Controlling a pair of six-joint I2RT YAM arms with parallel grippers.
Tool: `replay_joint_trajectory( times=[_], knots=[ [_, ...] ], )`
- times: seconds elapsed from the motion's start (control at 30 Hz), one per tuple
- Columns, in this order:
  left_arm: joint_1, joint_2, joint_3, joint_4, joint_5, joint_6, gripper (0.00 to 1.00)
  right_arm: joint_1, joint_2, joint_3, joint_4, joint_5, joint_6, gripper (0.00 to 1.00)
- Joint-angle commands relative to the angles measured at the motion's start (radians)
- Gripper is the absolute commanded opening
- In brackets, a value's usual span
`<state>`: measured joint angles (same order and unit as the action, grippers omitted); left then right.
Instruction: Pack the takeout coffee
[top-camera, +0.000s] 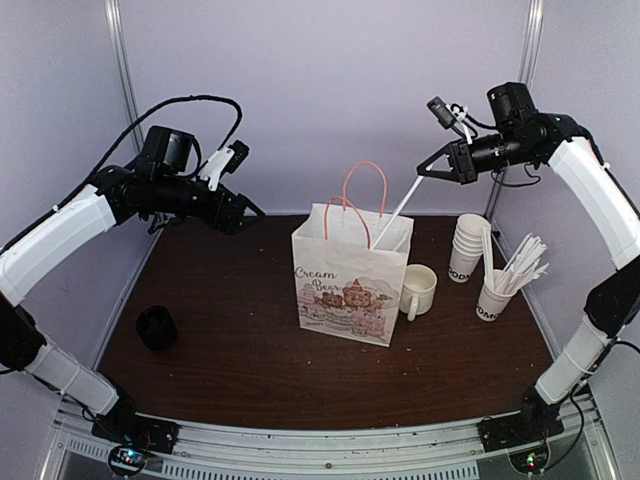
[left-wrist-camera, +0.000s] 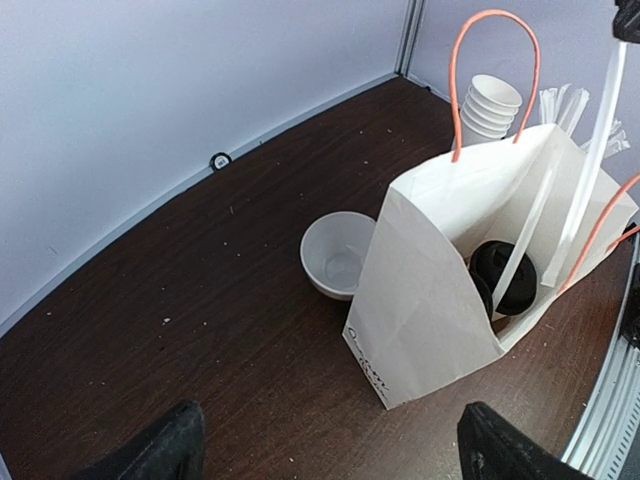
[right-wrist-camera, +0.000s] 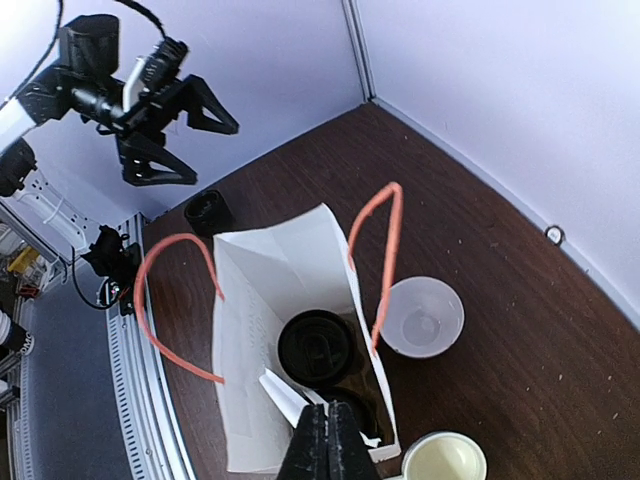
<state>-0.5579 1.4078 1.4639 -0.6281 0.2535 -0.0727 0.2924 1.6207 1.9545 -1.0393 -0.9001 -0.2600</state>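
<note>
Two lidded coffee cups (right-wrist-camera: 317, 347) stand inside the paper bag (top-camera: 350, 285) at mid-frame. The right gripper (top-camera: 428, 172) pinches a wrapped straw (top-camera: 395, 213) that slants into the bag. The left gripper (top-camera: 245, 213), at upper left, is spread wide and holds nothing.

Dark wood table (top-camera: 230, 350) enclosed by pale lavender walls (top-camera: 320, 90).

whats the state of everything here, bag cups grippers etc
paper bag: upright, mouth open
takeout cups: inside the bag, lids on
straw: gripped, lower end in the bag
right gripper: shut on the straw
left gripper: open, holding nothing
bowl: upright, empty
mug: upright, beside the bag
</note>
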Motion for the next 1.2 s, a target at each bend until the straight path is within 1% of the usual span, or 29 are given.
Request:
replay_joint_trajectory(
  times=[0.0,0.17,0.23,0.33,0.37,0.4,0.43,0.47,0.57,0.77,0.87,0.93,1.0,1.07,1.13,1.17],
  knots=[
    [0.003,0.002,0.004,0.038,-0.013,0.01,0.91,0.084,-0.031,0.089,-0.048,0.069,-0.042,0.0],
    [0.003,-0.002,0.002,0.038,-0.005,0.001,0.91,0.197,0.097,0.203,-0.089,0.271,-0.066,0.0],
    [0.003,-0.012,-0.006,0.036,-0.008,-0.001,0.91,0.221,0.151,0.246,-0.092,0.282,-0.065,0.0],
    [0.003,-0.024,-0.016,0.03,-0.02,-0.001,0.91,0.245,0.227,0.302,-0.09,0.258,-0.051,0.0],
    [0.003,-0.03,-0.02,0.028,-0.023,-0.001,0.91,0.252,0.247,0.322,-0.098,0.252,-0.05,0.03],
    [0.003,-0.035,-0.022,0.026,-0.027,0.0,0.91,0.259,0.263,0.341,-0.109,0.255,-0.053,0.19],
    [0.003,-0.038,-0.025,0.023,-0.032,0.001,0.91,0.264,0.274,0.355,-0.12,0.259,-0.057,0.31],
    [0.003,-0.042,-0.028,0.02,-0.036,0.002,0.91,0.266,0.279,0.363,-0.126,0.257,-0.057,0.36],
    [0.003,-0.05,-0.04,0.021,-0.047,0.006,0.91,0.265,0.252,0.361,-0.14,0.262,-0.072,0.44],
    [0.003,-0.039,-0.038,0.022,-0.051,0.017,0.91,0.241,0.127,0.29,-0.146,0.309,-0.117,0.51],
    [0.003,-0.032,-0.031,0.027,-0.07,0.017,0.92,0.195,0.057,0.21,-0.125,0.327,-0.131,0.55],
    [0.003,-0.034,-0.025,0.023,-0.114,0.014,0.92,0.153,0.005,0.139,-0.083,0.387,-0.109,0.56],
    [0.003,-0.04,-0.024,0.021,-0.174,0.011,0.94,0.104,-0.046,0.061,-0.033,0.456,-0.086,0.61],
    [0.003,-0.045,-0.024,0.017,-0.232,0.01,0.96,0.049,-0.107,-0.032,0.039,0.521,-0.049,0.71],
    [0.004,-0.046,-0.022,0.008,-0.297,0.012,0.97,-0.011,-0.175,-0.118,0.109,0.566,-0.021,0.87],
    [0.004,-0.047,-0.021,0.005,-0.321,0.013,0.98,-0.037,-0.203,-0.155,0.138,0.585,-0.001,0.97]
  ],
)
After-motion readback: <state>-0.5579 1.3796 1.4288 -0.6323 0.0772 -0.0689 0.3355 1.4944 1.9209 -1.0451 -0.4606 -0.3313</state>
